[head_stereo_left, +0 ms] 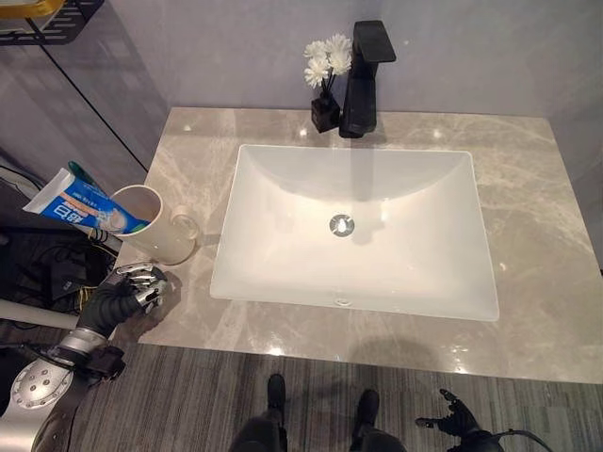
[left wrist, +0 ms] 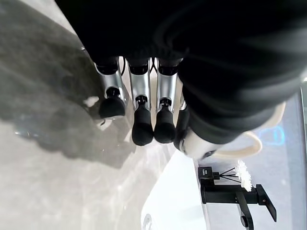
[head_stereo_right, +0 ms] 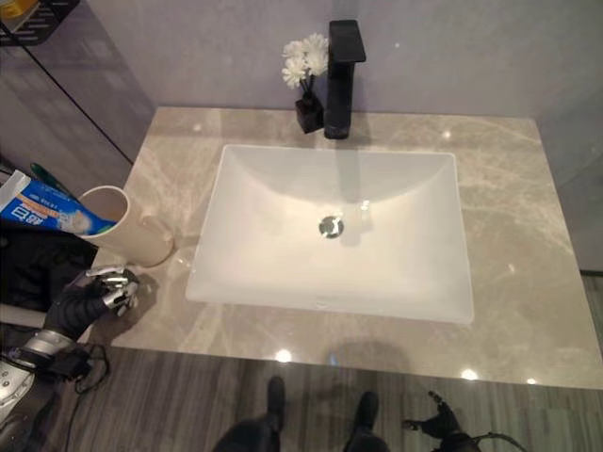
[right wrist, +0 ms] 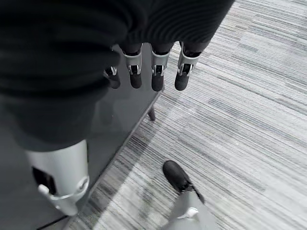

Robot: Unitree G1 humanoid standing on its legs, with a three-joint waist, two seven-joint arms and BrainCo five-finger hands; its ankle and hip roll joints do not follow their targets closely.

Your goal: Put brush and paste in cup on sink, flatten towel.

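Left hand (head_stereo_left: pixel 132 290) at the near left corner of the surface (head_stereo_left: pixel 528 235), just in front of the cup (head_stereo_left: pixel 155 226); fingers curled, holding nothing, dark tips over the marble. Cup cream, upright, left of the basin (head_stereo_left: pixel 353 231), handle turned toward the basin. Paste (head_stereo_left: pixel 80 205) sits in the cup, blue-and-white tube leaning out over the rim away from the basin. A green brush (head_stereo_left: pixel 87 176) handle shows just behind the tube; cannot tell how deep it sits. Basin white, drain at centre. Behind the basin: black faucet (head_stereo_left: pixel 366 80), and beside it a small black vase with white flowers (head_stereo_left: pixel 326 85). Right hand (head_stereo_left: pixel 452 416) hangs low over the striped floor (right wrist: pixel 249 96), fingers loosely extended, empty.
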